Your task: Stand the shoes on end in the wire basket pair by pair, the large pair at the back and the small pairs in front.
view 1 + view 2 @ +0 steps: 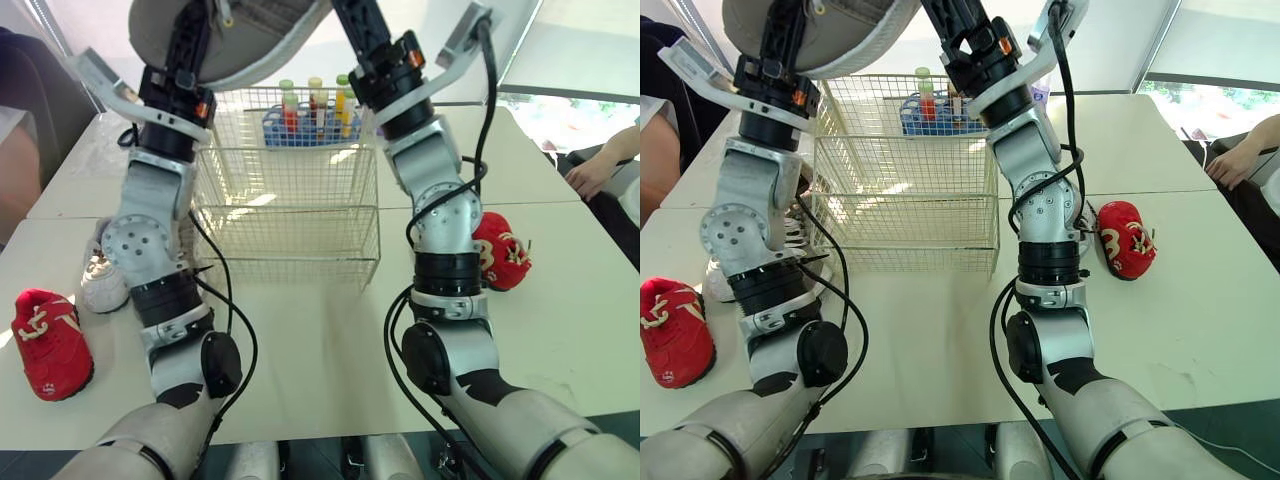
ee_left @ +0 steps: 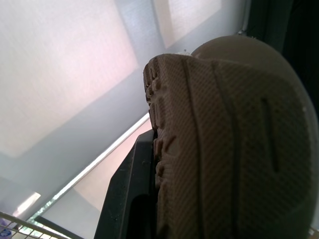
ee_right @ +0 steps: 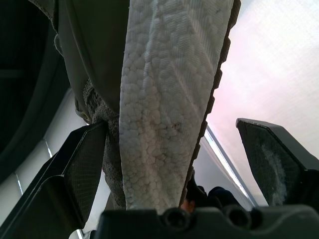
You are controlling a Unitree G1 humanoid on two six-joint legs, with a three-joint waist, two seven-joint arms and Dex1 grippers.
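On the table's (image 1: 320, 350) near left lies the left red shoe (image 1: 50, 342). Just beyond it is a white shoe (image 1: 102, 285), partly behind the left arm. Both are outside the basket, so the small pairs are not yet started.

The left gripper (image 1: 192, 45) is raised high, up against the tread of the large shoe (image 1: 255, 40). It is mostly closed, gripping the shoe. The large shoe hangs between the two arms, above the basket (image 1: 290, 240) and tilted, with its sole facing away from the robot.

The basket stands mid-table and looks empty. A tube rack (image 1: 310, 120) sits just behind its far wall.

The right gripper (image 3: 172, 129) is open around the shoe's foam edge. One finger (image 3: 75, 169) touches the upper and the other (image 3: 279, 164) stands apart from the sole, so this gripper has yet to close on the shoe.

The step in hand appears to be the first one, bringing the large shoe over the basket.

The next move likely calls for:
- turning the shoe on end;
- lowering it between the wire walls into the far part of the basket;
- leaning it against the back so the near part stays free;
- keeping the right gripper clear of the rim on the way down.

To the right of the right arm the right red shoe (image 1: 502, 250) lies on the table, well apart from its mate. A person's hand (image 1: 590, 178) rests at the far right edge.
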